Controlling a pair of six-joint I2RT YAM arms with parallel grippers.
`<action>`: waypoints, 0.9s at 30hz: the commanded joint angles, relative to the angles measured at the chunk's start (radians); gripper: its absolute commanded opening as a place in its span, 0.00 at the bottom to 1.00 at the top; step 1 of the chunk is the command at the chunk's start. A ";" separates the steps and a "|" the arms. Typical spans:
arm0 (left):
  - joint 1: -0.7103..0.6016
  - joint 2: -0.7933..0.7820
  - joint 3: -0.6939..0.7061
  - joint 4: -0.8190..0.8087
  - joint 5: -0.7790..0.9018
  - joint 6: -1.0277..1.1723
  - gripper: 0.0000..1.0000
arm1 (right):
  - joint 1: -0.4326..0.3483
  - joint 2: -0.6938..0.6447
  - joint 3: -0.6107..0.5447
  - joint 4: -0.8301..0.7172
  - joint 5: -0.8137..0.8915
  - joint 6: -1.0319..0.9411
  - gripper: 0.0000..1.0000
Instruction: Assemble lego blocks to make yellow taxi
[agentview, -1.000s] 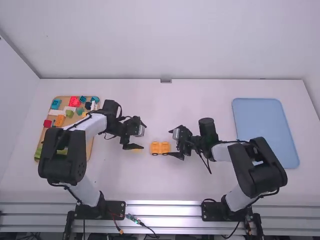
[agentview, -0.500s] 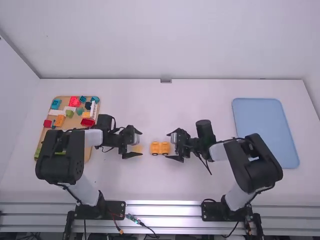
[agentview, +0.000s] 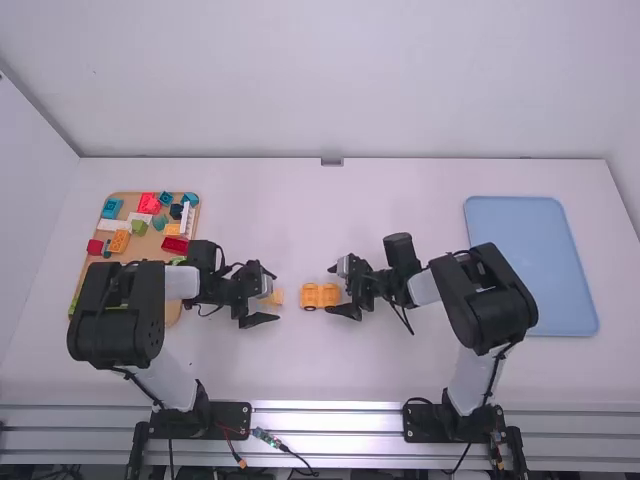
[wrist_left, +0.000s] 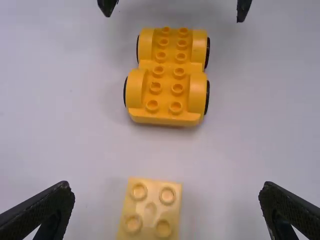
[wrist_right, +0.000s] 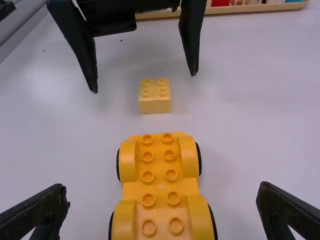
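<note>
On the white surface (agentview: 300, 370), the left arm's fingers (agentview: 260, 320) are wide apart, with the pale yellow 2-by-2-stud brick (wrist_left: 150, 215) between them, touching neither; the right arm's fingers (agentview: 345, 312) are also wide apart, on either side of 1 end of the orange-yellow wheeled base (wrist_right: 160, 187), touching neither side; the base lies studs up, near the brick but apart from it.

On the white table (agentview: 390, 200), a tan tray (agentview: 152, 240) of coloured blocks lies left, a blue tray (agentview: 530, 225) right, and between them the left gripper (agentview: 276, 296), spread at a pale yellow block (agentview: 277, 297), faces the yellow wheeled base (agentview: 318, 296) beside the parted right gripper (agentview: 332, 289).
</note>
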 joint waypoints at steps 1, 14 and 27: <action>0.043 -0.017 -0.004 -0.027 0.045 0.085 0.99 | 0.001 0.024 -0.010 0.010 -0.023 0.002 0.99; 0.018 0.073 0.077 -0.048 0.045 0.084 0.99 | 0.001 0.023 -0.094 0.117 0.000 0.007 0.99; 0.018 0.150 0.086 -0.056 0.128 0.180 0.99 | 0.020 0.023 -0.087 0.116 0.005 0.006 0.99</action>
